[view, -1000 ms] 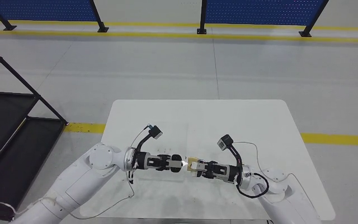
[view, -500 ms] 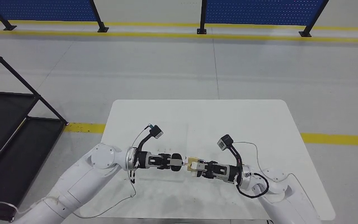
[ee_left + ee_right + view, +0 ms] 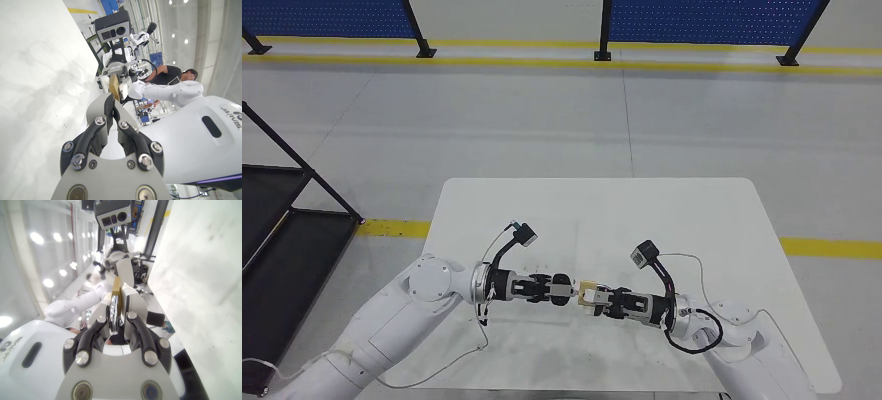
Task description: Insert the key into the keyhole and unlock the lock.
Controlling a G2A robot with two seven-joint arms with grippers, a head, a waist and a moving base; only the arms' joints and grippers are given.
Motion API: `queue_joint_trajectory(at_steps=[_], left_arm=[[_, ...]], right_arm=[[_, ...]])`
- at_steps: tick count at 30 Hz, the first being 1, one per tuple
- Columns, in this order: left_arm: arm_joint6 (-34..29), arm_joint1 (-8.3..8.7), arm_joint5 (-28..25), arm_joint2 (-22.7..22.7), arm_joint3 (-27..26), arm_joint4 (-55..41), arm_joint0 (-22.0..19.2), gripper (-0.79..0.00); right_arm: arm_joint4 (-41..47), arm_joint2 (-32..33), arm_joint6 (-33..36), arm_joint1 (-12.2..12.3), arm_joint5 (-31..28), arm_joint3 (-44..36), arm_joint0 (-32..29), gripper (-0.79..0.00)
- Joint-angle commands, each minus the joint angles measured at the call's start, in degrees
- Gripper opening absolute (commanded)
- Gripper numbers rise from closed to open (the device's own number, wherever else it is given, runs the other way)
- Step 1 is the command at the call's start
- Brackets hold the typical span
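Observation:
A brass padlock (image 3: pixel 587 293) hangs above the near middle of the white table (image 3: pixel 672 220), and my right gripper (image 3: pixel 598 297) is shut on it. In the right wrist view the lock's brass body (image 3: pixel 116 289) sits between the white pads, with its silver shackle (image 3: pixel 114 311) pointing back toward the wrist. My left gripper (image 3: pixel 564 290) faces it tip to tip and is shut on the thin key (image 3: pixel 573 291). In the left wrist view the black fingertips (image 3: pixel 108 102) press together right at the lock (image 3: pixel 114 86). The key blade is hidden between them.
A black rack (image 3: pixel 287 230) stands off the table's left side. Blue barrier panels (image 3: pixel 702 20) line the far floor behind yellow tape. Both arms hover over the table's near half.
The left arm has shifted slightly while its tip stays against the lock. The right arm and the padlock have held still.

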Motion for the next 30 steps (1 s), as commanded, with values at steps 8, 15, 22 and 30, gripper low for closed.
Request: queue_joint_trajectory(at_steps=[8,15,22,30], left_arm=[[2.57,-0.12,-4.88,-1.51,-2.03,6.08,1.43,-0.785],[4.43,-0.06,-8.29,-3.06,-3.10,9.71,2.94,-0.785],[7.77,-0.06,-8.82,-4.30,-4.58,14.24,4.76,-0.785],[10.10,-0.20,-10.09,-5.18,-5.52,16.79,5.81,-0.785]], right_arm=[[0.00,0.00,0.00,0.00,0.00,0.00,0.00,-0.785],[0.00,0.00,0.00,0.00,0.00,0.00,0.00,-0.785],[0.00,0.00,0.00,0.00,0.00,0.00,0.00,-0.785],[0.00,0.00,0.00,0.00,0.00,0.00,0.00,-0.785]])
